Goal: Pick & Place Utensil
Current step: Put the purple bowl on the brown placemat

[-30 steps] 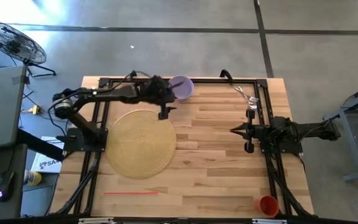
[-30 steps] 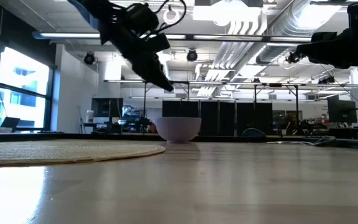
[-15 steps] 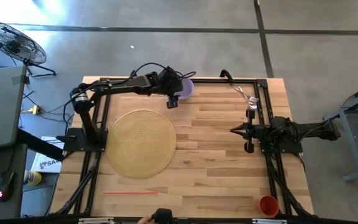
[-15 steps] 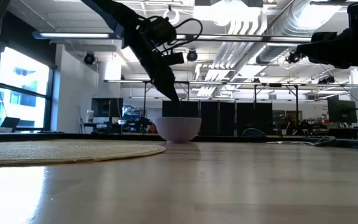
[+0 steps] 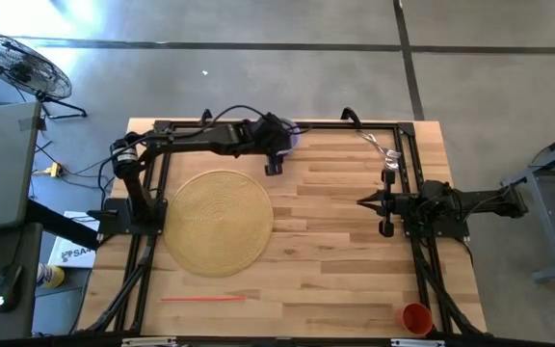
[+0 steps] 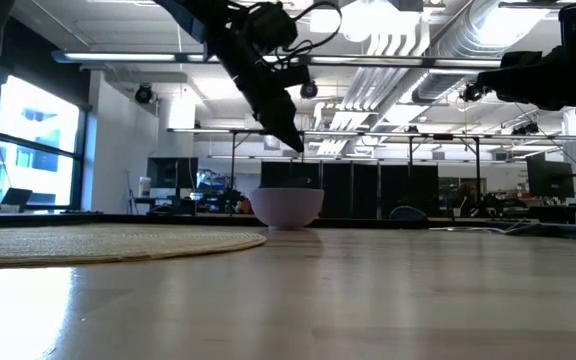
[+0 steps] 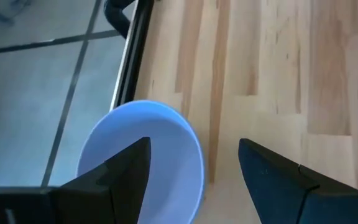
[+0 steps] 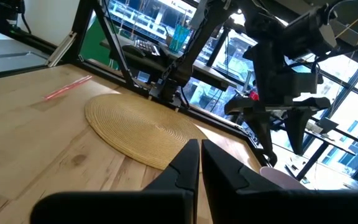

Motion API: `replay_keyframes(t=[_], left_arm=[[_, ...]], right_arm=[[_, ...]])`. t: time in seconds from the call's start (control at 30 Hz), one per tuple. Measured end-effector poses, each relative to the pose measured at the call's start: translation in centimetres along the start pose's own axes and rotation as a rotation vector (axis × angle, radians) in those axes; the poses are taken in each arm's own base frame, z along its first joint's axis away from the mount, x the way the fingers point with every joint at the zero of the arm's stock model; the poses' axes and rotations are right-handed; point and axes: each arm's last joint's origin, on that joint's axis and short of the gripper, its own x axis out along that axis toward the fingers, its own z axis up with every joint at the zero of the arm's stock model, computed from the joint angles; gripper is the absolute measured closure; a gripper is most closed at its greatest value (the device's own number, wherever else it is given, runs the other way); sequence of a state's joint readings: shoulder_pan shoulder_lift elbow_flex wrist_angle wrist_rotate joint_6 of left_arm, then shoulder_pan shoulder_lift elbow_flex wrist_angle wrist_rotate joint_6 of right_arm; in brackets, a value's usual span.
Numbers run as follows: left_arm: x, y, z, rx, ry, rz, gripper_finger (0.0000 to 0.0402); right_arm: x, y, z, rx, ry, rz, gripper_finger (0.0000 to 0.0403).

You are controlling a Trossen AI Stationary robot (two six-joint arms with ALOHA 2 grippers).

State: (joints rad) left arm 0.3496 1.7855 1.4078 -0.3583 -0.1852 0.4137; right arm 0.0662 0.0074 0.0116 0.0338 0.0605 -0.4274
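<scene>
A lavender bowl (image 5: pixel 289 133) stands on its base near the table's far edge, mostly under my left arm; it also shows in the low view (image 6: pixel 288 207). My left gripper (image 5: pixel 274 162) hangs open above it (image 6: pixel 293 140). In the left wrist view, one finger (image 7: pixel 126 171) is over the bowl (image 7: pixel 166 146) and the other (image 7: pixel 269 171) over bare wood. A silver fork (image 5: pixel 383 152) lies flat at the far right. A thin red stick (image 5: pixel 203 298) lies near the near edge. My right gripper (image 5: pixel 362 202) waits shut at the right side (image 8: pixel 200 152).
A round woven mat (image 5: pixel 220 220) lies left of centre on the table. An orange cup (image 5: pixel 414 317) stands at the near right corner. Black frame rails (image 5: pixel 408 145) run along the far and side edges. Bare wood lies between the mat and my right arm.
My left gripper has moved from over the mat's far edge toward the table's right and far edge, stopping over the bowl. It dipped toward the bowl's rim, then rose a little. The bowl has stayed in place.
</scene>
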Motion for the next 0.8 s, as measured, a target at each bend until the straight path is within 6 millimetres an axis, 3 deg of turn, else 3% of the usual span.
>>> replay_keyframes(t=[0.1, 0.57, 0.8], left_arm=[[0.6, 0.0, -0.3, -0.036, 0.017, -0.002, 0.0163], [1.8, 3.8, -2.7, -0.282, -0.018, -0.216, 0.0163], [4.8, 3.6, -4.9, -0.281, 0.090, -0.229, 0.0163]], right_arm=[[0.0, 0.0, 0.0, 0.000, 0.000, 0.000, 0.0391], [0.0, 0.0, 0.0, 0.000, 0.000, 0.000, 0.0391], [0.0, 0.0, 0.0, 0.000, -0.001, -0.001, 0.0391]])
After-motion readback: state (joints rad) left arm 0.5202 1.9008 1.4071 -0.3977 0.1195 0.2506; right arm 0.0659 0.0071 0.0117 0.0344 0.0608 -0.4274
